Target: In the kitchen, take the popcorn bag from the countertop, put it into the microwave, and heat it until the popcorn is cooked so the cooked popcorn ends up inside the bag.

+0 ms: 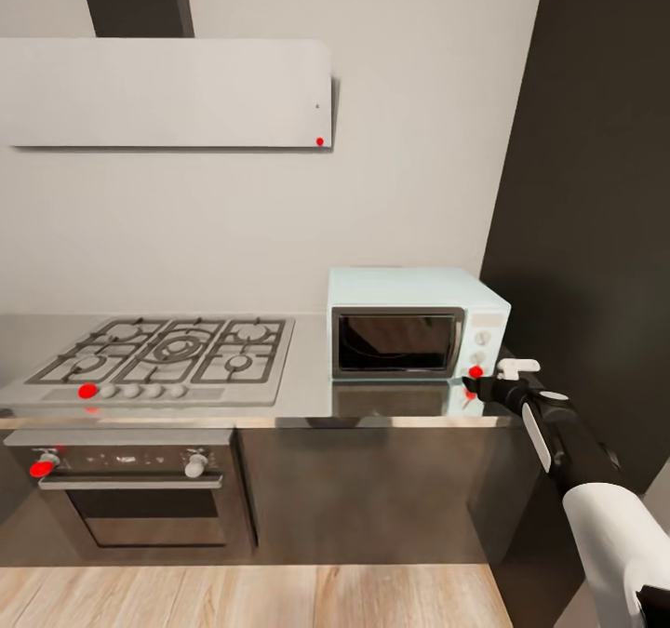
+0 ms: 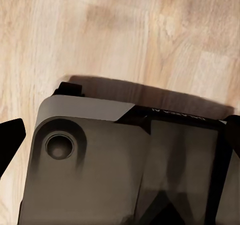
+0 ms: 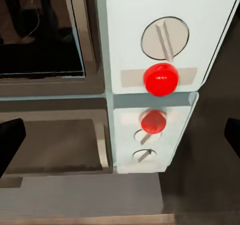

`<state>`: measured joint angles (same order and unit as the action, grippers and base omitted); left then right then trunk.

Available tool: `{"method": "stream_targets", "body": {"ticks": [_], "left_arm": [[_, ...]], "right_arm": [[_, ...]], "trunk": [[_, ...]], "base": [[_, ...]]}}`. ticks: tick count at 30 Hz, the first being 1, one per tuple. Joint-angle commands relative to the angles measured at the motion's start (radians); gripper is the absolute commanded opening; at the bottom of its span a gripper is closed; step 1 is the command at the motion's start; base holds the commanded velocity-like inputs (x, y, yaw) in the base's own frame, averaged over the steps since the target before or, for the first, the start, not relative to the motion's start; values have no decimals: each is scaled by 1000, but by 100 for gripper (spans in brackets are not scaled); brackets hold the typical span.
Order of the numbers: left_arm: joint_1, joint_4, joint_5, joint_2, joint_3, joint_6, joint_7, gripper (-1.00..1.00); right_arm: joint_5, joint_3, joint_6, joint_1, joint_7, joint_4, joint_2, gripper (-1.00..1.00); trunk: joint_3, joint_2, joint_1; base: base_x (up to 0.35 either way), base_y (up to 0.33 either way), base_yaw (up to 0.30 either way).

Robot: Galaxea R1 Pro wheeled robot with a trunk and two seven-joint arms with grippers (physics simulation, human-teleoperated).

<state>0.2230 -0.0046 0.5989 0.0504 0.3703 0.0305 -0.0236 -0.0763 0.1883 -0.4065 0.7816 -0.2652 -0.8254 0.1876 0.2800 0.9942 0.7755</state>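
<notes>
Kitchen scene in a simulator, seen from the robot's head: one pale blue microwave (image 1: 417,323) sits on a grey steel table (image 1: 307,395), its dark glass door closed. The right pincer (image 1: 486,384) reaches toward the white control panel, near a red button (image 1: 475,371) at the panel's lower edge. In the right wrist view the two dark fingertips (image 3: 11,140) stand wide apart on either side of the panel, so this pincer is released and holds nothing. The left wrist view looks down on a wooden floor (image 2: 125,35) and part of the robot's grey base (image 2: 100,165); dark fingertip edges show at both sides there, so the left pincer also looks released and empty.

No popcorn bag can be seen on the table, and the dim glass gives no clear look inside, so I cannot tell where the bag is.

Risk, as a judgement: pressing start without the bag inside would heat nothing. The fingers could also slide off the small button and turn a knob instead, or push the light microwave back along the table.

Counts: one microwave, one red button and one knob (image 3: 165,37) clearly shown on its panel in the right wrist view, with their reflections in the steel below; one gas hob (image 1: 163,354) beside it, one oven (image 1: 130,493) underneath, one extractor hood (image 1: 167,93) above.
</notes>
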Motion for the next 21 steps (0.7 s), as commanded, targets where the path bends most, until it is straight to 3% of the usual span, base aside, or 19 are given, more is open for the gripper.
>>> {"method": "stream_targets", "body": {"ticks": [1, 13, 15, 16, 19, 21], "left_arm": [[1, 2, 10, 0, 9, 3, -2, 100], [1, 2, 10, 0, 9, 3, -2, 100], [1, 2, 10, 0, 9, 3, -2, 100], [1, 2, 10, 0, 9, 3, -2, 100], [1, 2, 10, 0, 9, 3, -2, 100], [1, 2, 10, 0, 9, 3, -2, 100]], "right_arm": [[-8, 3, -5, 1, -7, -1, 0, 100], [-8, 5, -5, 1, -2, 0, 2, 100], [-8, 5, -5, 1, -2, 0, 12, 100], [-8, 5, -4, 1, -1, 0, 32, 100], [-8, 5, 5, 1, -6, 23, 58, 100], [-9, 5, 26, 1, -12, 44, 66, 100]], "trunk": [[1, 1, 0], [1, 1, 0], [1, 1, 0], [1, 1, 0], [1, 1, 0], [1, 1, 0]], "base": [[153, 0, 0], [95, 0, 0], [3, 0, 0], [0, 0, 0], [0, 0, 0], [0, 0, 0]]}}
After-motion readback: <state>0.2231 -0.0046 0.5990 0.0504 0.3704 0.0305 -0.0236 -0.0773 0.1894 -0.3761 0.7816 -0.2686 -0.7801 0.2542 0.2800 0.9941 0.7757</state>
